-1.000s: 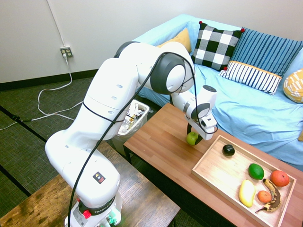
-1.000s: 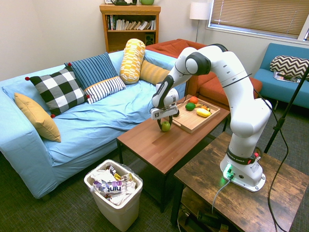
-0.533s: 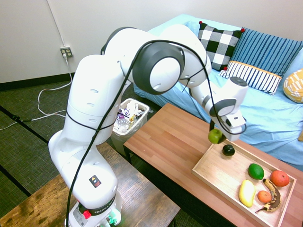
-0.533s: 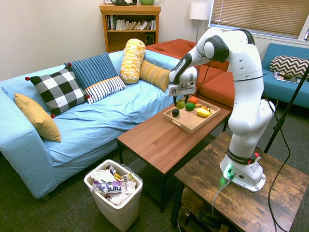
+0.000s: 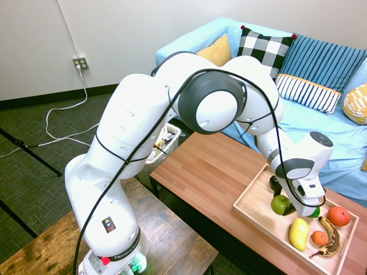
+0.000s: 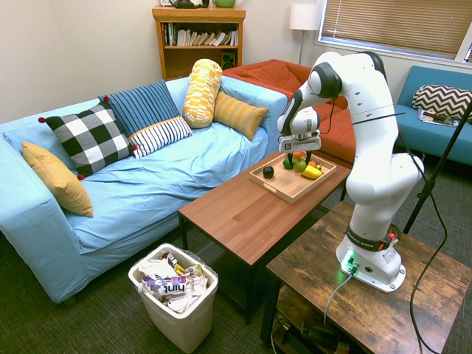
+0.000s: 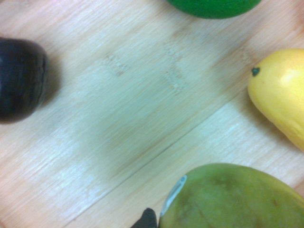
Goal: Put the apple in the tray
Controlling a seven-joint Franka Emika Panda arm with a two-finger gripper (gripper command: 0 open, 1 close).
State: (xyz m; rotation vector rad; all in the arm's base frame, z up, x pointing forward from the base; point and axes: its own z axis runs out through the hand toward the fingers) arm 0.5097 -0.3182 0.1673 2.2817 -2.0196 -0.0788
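The yellow-green apple (image 5: 280, 204) hangs low over the near part of the pale wooden tray (image 5: 246, 209), with my gripper (image 5: 285, 205) shut on it. Whether it touches the tray floor I cannot tell. In the second exterior view the apple (image 6: 299, 167) sits under the gripper (image 6: 299, 164) above the tray (image 6: 276, 189). The wrist view shows the apple (image 7: 232, 199) close above bare tray wood (image 7: 133, 118).
In the tray lie a black avocado (image 5: 276, 182), a yellow fruit (image 5: 299, 234), a half-hidden lime (image 5: 314, 212), two orange fruits (image 5: 338, 215) and a brown banana (image 5: 332, 236). The tray stands on a reddish wooden table (image 5: 200, 172). A blue sofa (image 6: 147, 177) and a bin (image 6: 173, 291) flank it.
My gripper has carried the apple from above the bare tabletop, past the tray's near edge, to a place low over the tray between the avocado and the yellow fruit.
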